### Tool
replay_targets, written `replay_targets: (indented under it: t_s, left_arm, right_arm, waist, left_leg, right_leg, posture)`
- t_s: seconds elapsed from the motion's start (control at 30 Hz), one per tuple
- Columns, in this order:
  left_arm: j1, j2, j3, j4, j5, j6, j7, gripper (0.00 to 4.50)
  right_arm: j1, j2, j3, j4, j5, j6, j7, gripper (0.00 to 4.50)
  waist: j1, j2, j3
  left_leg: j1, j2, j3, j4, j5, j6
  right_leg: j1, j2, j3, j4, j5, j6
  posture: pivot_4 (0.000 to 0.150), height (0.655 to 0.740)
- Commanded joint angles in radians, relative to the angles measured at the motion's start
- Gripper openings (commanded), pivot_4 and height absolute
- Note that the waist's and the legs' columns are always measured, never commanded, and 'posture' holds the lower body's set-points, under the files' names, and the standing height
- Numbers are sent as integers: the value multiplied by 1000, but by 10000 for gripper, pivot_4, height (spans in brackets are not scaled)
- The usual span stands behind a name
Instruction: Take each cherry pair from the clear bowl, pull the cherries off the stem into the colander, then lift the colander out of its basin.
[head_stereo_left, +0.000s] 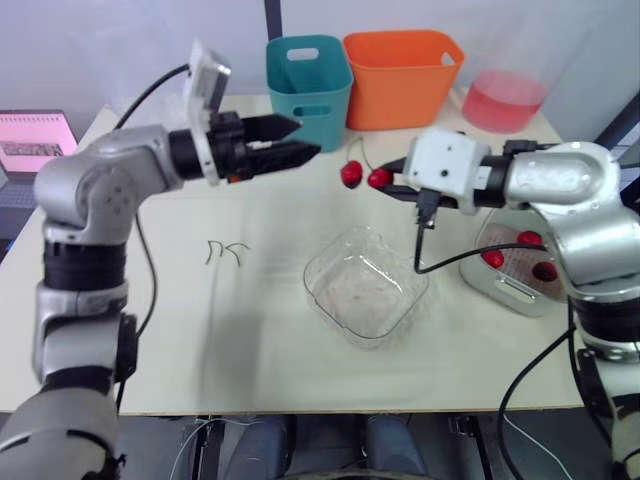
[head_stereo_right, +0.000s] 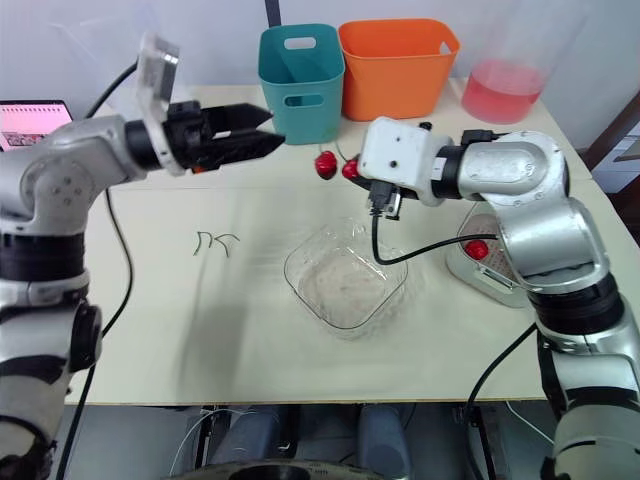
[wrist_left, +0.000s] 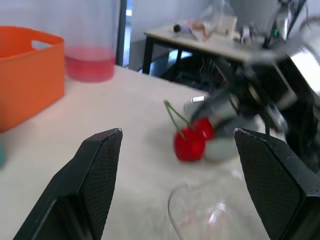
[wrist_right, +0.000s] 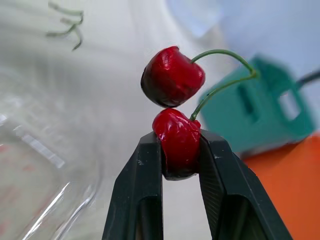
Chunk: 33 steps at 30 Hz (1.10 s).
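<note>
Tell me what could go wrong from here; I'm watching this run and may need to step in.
1. The right gripper pinches just one cherry, out over the table and not over the colander; a cherry pulled loose could fall on the table.
2. The free cherry is held only by its thin stem; the open left gripper could miss or knock it.

Left claw spread wide; right claw pinching a cherry

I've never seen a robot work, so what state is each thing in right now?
Cherry pair: joined on its stem, held aloft.
Right gripper: shut on one cherry.
Left gripper: open, empty.
Clear bowl: empty.
Colander: holding loose cherries.
Bare stems: lying loose.
</note>
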Motion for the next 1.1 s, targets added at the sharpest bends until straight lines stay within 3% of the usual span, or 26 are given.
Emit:
replay_targets:
  t_s: [0.03,0.4,0.5,0.7,0.9,0.93,1.1]
  left_arm:
    - [-90,-22,-6,90,31,12,-5,37580]
    - [-157,-99,-61,170,93,-7,-100,37580]
    - [-164,-115,-46,179,89,-7,-105,29747]
    - [-162,-127,-29,172,89,11,-101,513]
    - [-154,-123,-15,175,96,-3,-106,513]
    - [-151,-120,-11,176,95,-8,-110,0]
    - [-116,-96,26,154,73,-49,-175,0]
  right_arm:
    - [-42,9,-1,9,-51,-99,-41,5322]
    - [-56,32,9,-1,-72,-130,-39,5322]
    - [-54,33,8,-9,-69,-121,-37,5275]
    - [-52,29,4,-20,-65,-108,-32,5275]
    - [-50,25,1,-23,-56,-96,-22,5275]
    - [-45,25,-7,-25,-37,-77,-11,15230]
    - [-2,56,-162,-67,225,205,24,37367]
  waist:
    - [-1,0,0]
    - [-1,0,0]
    - [-1,0,0]
    - [-2,0,0]
    - [-1,0,0]
    - [-1,0,0]
    - [-2,0,0]
  left_leg:
    - [0,0,0,0,0,0]
    - [0,0,0,0,0,-1]
    - [0,0,0,0,0,-1]
    - [0,0,0,0,0,-1]
    - [0,0,0,0,0,-1]
    - [0,0,0,0,0,-1]
    - [0,1,0,0,0,-1]
  right_leg:
    - [0,0,0,0,0,0]
    - [0,0,0,0,0,0]
    - [0,0,0,0,0,0]
    - [-1,0,0,0,0,0]
    - [-1,0,0,0,0,0]
    - [-1,0,0,0,0,0]
    - [-1,0,0,0,0,0]
  posture:
    - [1500,7400]
    - [1500,7400]
    - [1500,7400]
    - [1500,7400]
    - [1500,7400]
    - [1500,7400]
    - [1500,7400]
